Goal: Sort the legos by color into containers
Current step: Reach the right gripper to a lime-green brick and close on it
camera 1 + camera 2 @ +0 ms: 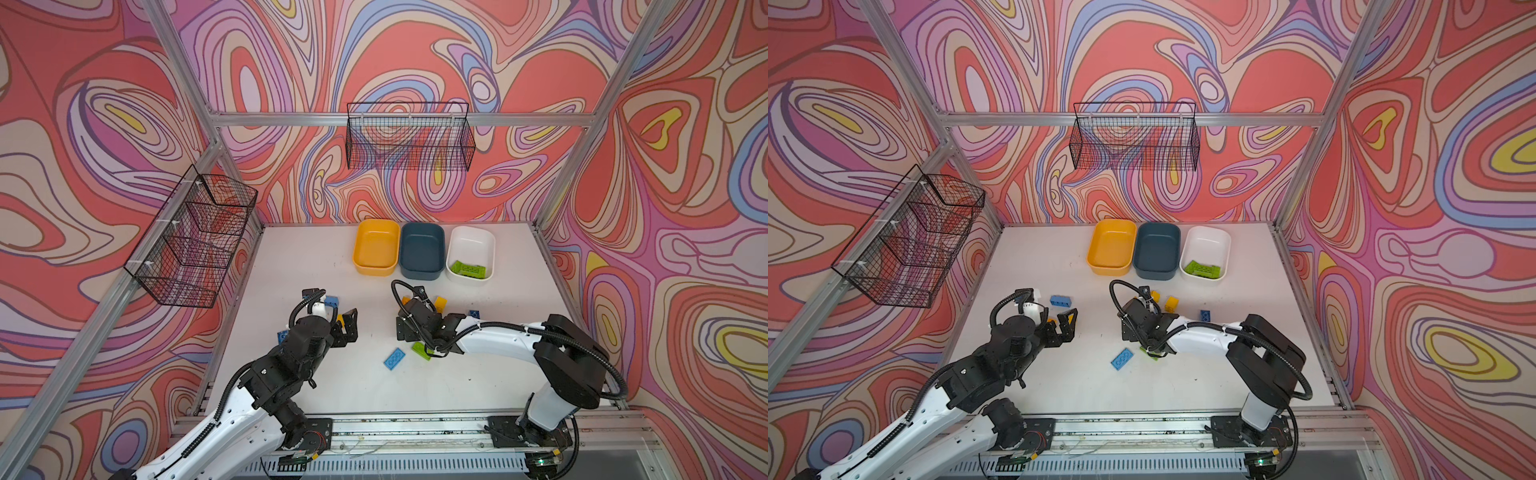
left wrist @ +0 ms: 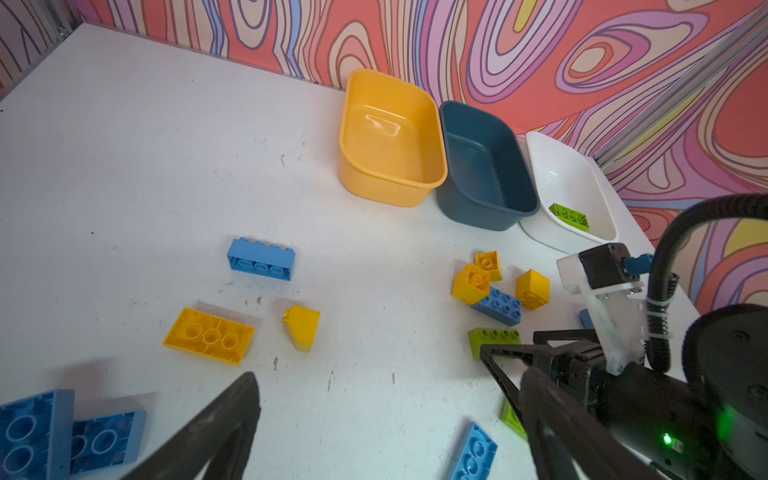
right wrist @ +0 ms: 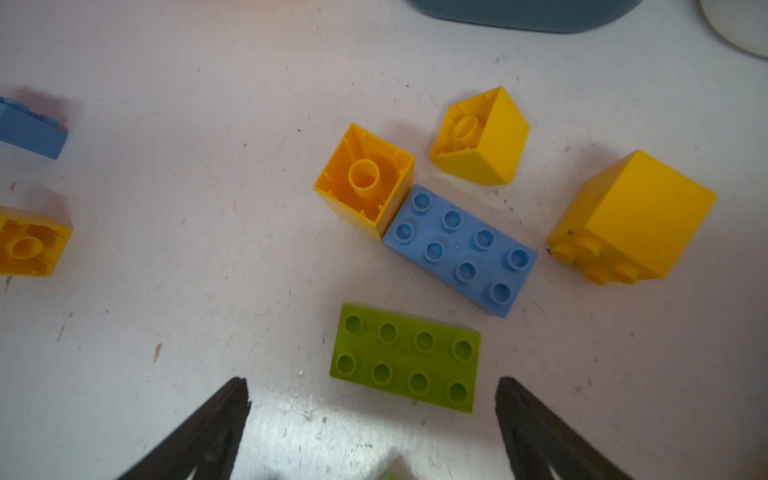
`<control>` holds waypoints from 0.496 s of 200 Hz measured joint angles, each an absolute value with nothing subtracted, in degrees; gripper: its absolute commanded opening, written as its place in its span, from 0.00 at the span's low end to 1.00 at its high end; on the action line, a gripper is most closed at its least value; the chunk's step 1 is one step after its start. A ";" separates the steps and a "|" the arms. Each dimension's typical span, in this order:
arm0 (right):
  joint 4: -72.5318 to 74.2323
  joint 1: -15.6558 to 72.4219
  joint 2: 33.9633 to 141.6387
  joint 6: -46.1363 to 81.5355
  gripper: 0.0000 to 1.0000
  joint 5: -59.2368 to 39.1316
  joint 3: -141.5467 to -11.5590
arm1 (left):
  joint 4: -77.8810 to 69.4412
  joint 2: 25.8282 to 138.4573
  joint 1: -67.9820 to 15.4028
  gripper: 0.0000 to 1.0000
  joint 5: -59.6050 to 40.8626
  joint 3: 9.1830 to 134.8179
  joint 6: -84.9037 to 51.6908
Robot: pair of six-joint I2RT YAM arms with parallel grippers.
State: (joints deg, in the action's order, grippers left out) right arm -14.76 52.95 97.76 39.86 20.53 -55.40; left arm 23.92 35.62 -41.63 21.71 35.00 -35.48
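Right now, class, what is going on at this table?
A sort by colour is under way. The left gripper and right gripper are open, empty; the right one is poised at a green brick on the table. The white tub has some green bricks in it; the yellow tub and the teal tub look empty. Loose blue bricks and yellow bricks lie around.

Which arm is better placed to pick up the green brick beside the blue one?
Right. The right end effector, open, hovers just short of the green brick; the left end effector sits farther off.
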 measured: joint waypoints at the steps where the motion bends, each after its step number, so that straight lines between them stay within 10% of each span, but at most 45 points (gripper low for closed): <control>1: -14.76 52.97 97.93 39.92 0.95 20.60 -55.51 | 23.94 35.57 -41.63 0.96 21.71 34.98 -35.48; 99: -17.61 53.01 105.60 43.09 0.84 23.22 -59.53 | 24.23 32.69 -41.63 0.95 21.06 31.66 -36.75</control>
